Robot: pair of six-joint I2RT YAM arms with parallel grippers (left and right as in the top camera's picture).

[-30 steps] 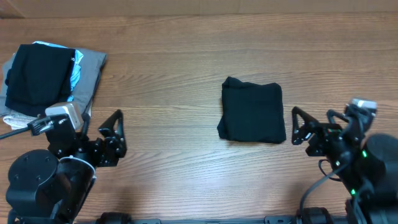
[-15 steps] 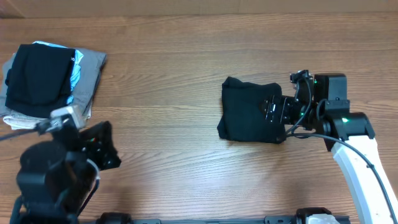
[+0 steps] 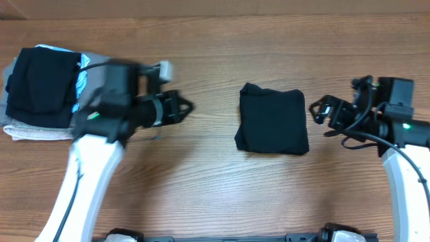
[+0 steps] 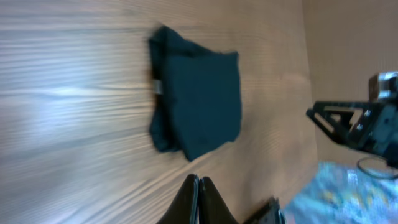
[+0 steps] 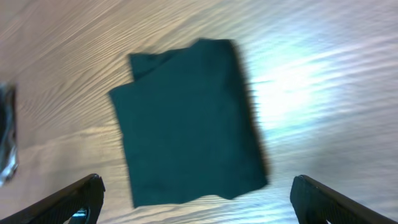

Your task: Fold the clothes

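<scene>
Left hand: my left hand (image 3: 185, 106) has its two fingers pressed together with nothing between them; in the left wrist view the tips (image 4: 199, 186) meet in a single point.
Left hand, place: it hangs over bare desk (image 3: 201, 40), tips aimed at the T-shirt.
Right hand: my right hand (image 3: 321, 117) has its fingers spread wide and holds nothing; in its own view each finger sits at a lower corner, with the cloth showing in the gap.
T-shirt: the black T-shirt (image 3: 272, 122) lies flat on the desk, folded into a rough rectangle with one slightly ragged corner.
T-shirt, place: it is between my two hands, just beside the tips of the right one and well apart from the left one.
Neck label: a small pale neck label (image 4: 157, 87) shows at the edge of the fold that faces my left hand.
Contact: neither hand touches the cloth; the right fingertips stop just short of its near edge.
Pile: behind my left hand, at the desk's edge, sits a pile of clothes.
Pile, layers: a black garment (image 3: 41, 84) is on top of a grey-beige garment (image 3: 101, 74), and a light blue garment (image 3: 82, 77) peeks out between them.
</scene>
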